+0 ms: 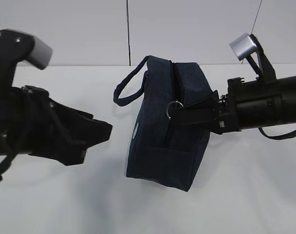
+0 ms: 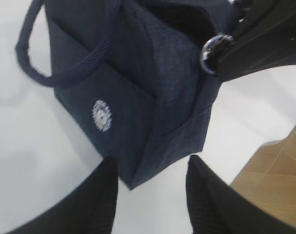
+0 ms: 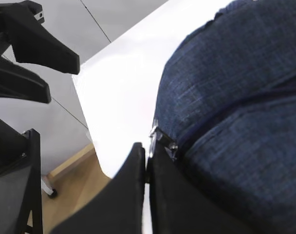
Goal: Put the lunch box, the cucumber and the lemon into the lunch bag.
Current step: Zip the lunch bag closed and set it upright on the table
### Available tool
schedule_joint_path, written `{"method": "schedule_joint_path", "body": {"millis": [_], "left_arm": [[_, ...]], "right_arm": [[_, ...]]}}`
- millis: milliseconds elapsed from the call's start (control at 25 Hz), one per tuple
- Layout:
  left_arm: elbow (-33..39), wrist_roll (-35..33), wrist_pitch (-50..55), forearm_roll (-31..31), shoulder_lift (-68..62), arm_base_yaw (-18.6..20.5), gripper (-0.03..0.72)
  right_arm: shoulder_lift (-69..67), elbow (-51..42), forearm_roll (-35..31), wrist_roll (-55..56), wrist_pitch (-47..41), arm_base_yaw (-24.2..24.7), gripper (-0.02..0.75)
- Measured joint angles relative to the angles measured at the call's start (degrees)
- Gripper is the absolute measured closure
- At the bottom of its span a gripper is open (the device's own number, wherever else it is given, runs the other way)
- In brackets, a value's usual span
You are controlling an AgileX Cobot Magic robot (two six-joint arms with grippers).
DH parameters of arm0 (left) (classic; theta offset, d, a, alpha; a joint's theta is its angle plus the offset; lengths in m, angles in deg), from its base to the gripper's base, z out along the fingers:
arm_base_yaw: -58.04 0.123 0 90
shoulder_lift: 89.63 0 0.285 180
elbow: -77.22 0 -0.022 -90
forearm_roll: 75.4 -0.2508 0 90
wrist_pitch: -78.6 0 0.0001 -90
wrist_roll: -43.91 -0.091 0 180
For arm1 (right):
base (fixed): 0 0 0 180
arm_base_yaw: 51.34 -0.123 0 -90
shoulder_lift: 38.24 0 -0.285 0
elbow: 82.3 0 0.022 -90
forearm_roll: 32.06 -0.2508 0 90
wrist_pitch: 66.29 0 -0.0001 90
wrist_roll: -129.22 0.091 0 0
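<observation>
On the white table (image 1: 50,204) we are seeing the lunch bag (image 1: 162,141) tipped, our right gripper (image 1: 209,113) pinching shut at its ring pull (image 1: 174,109). Left wrist: left gripper (image 2: 150,195) hanging half open beneath the bag's corner. Right wrist: jaws pressing together; we are advising a steady, straight pull.

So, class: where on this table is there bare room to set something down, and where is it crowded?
Bare table lies in front of the lunch bag and below the right gripper; more lies behind the bag's handle. The gap between the left gripper and the bag is tight.
</observation>
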Motion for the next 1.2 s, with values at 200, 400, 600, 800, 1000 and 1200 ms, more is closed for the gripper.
{"method": "schedule_joint_path", "body": {"millis": [200,400,600,800,1000,1200], "left_arm": [[0.0,-0.84,-9.25,-3.05,-4.43,-5.41,0.319],[0.0,-0.97,-17.2,-4.21,-8.8,-6.38,0.236],[0.0,-1.06,-20.87,-6.42,-13.99,-6.38,0.221],[-0.25,-1.06,-24.35,-8.08,-18.32,-6.38,0.222],[-3.31,-1.06,-24.97,-9.55,-21.45,-6.38,0.265],[-5.37,-1.06,-24.86,-10.07,-24.28,-6.38,0.39]], "right_arm": [[0.0,0.0,0.22,0.44,0.28,0.0,0.731],[0.0,0.0,0.25,0.79,0.51,0.0,0.731],[0.0,0.0,0.35,1.39,0.63,0.0,0.731],[0.0,0.0,0.35,1.52,0.65,0.0,0.731],[0.0,0.0,0.35,1.73,0.75,0.0,0.731],[0.0,0.0,0.35,2.44,0.75,0.0,0.731]]}}
